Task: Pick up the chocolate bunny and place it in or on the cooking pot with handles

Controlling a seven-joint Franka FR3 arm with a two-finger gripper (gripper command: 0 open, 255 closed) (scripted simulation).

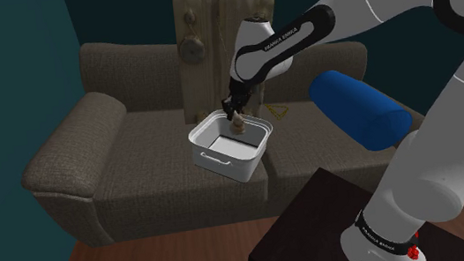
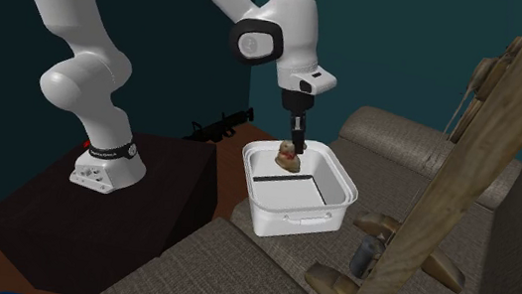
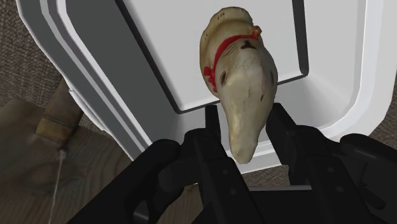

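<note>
The black fingers (image 3: pixel 284 130) are clamped on the narrow end of the chocolate bunny (image 3: pixel 238 76), one on each side, touching it. The wrist view makes this contact plain, and also shows the red ribbon around the bunny's pale, cream-brown body. There its long axis runs straight along the line of the gripper (image 3: pixel 245 121), the broad end pointing away from the hand, toward the floor of the white, square-cornered cooking pot (image 3: pixel 372 63).

In the shoulder view the bunny (image 1: pixel 238 123) hangs roughly upright under the gripper (image 1: pixel 235 109), inside the rim of the pot (image 1: pixel 225 163), which sits on the brown sofa (image 1: pixel 117 155). A blue bolster (image 1: pixel 363 107) lies nearby.

The second exterior view shows the pot's (image 2: pixel 302 215) handle on its near wall and the bunny (image 2: pixel 289 156) low inside, near the far wall. Whether the bunny touches the floor, I cannot tell.
</note>
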